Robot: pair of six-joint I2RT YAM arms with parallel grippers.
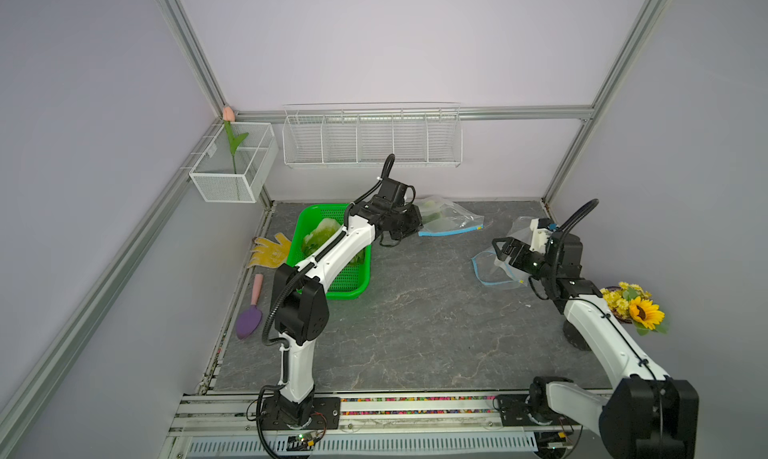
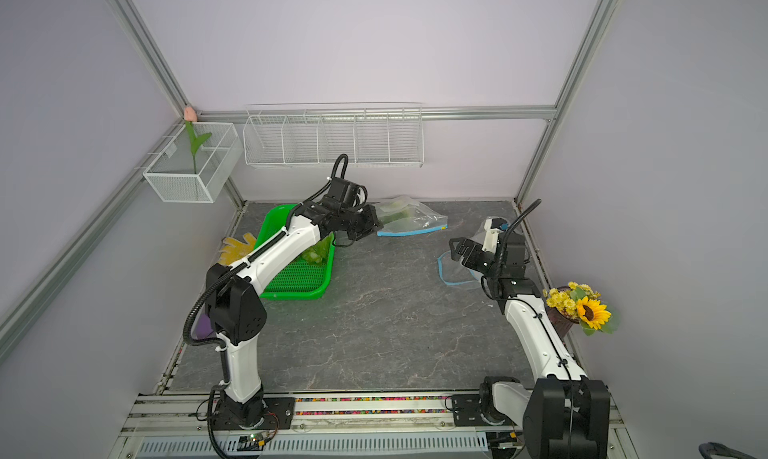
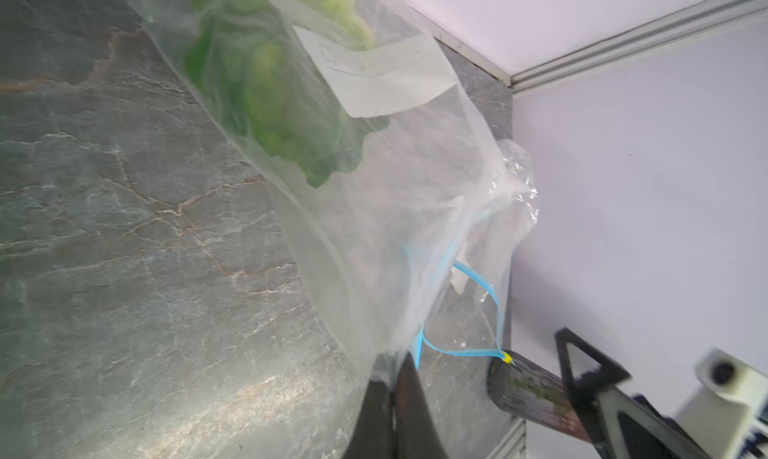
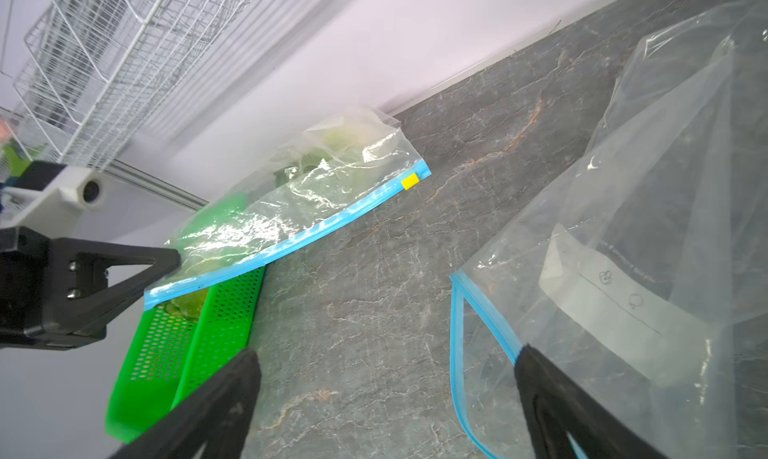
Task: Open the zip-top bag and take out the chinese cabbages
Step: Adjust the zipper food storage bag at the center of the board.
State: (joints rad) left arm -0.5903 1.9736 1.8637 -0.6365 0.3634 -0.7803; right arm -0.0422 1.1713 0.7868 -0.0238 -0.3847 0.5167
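Left gripper [image 3: 395,378]: clamped shut on clear zip-top plastic bag with blue strip [image 1: 453,222].
Right gripper [image 1: 498,251]: stood wide, empty, by 2nd clear bag [image 1: 486,272].
Crinkled green chinese cabbages [image 3: 266,104]: lay inside held bag and green perforated basket [image 1: 353,284].

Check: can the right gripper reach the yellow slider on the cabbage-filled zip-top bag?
Probably yes: the right gripper, open, faces the yellow slider across bare tabletop, nothing between; the left gripper pinches the zip-top bag's other end.
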